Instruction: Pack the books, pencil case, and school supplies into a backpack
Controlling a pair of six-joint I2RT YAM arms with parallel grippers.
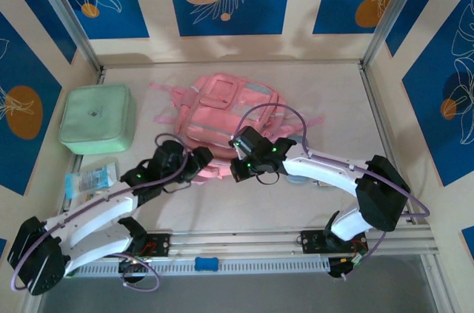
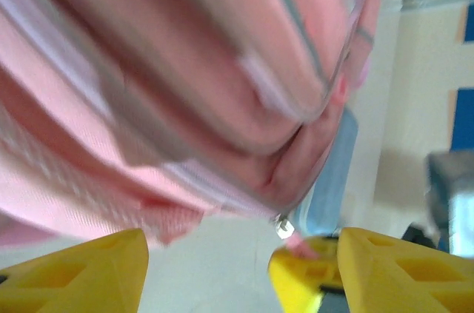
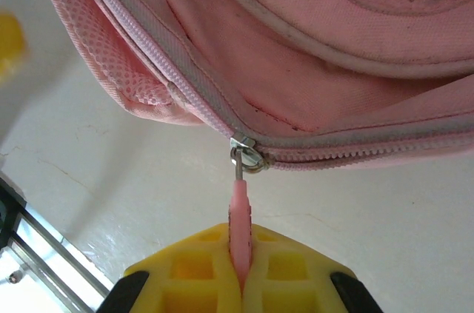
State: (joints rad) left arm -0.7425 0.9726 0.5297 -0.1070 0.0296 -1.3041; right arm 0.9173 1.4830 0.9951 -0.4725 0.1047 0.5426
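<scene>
The pink backpack [image 1: 229, 109] lies flat in the middle of the table. My right gripper [image 3: 241, 257] is shut on the pink zipper pull [image 3: 241, 209] at the bag's near edge [image 3: 311, 46]. From above, the right gripper [image 1: 238, 168] sits at that edge. My left gripper [image 1: 198, 165] is just to its left, open, with its yellow fingers [image 2: 74, 276] apart and nothing between them. The blurred backpack [image 2: 185, 83] hangs over them. A grey-blue pouch that looks like the pencil case [image 2: 333, 180] lies beside the bag. The books are out of view.
A mint-green square lidded box [image 1: 98, 118] stands at the left. A clear packet with blue items [image 1: 95, 177] lies in front of it. Metal rails and a small blue piece [image 1: 207, 263] run along the near edge. Walls close in the back and sides.
</scene>
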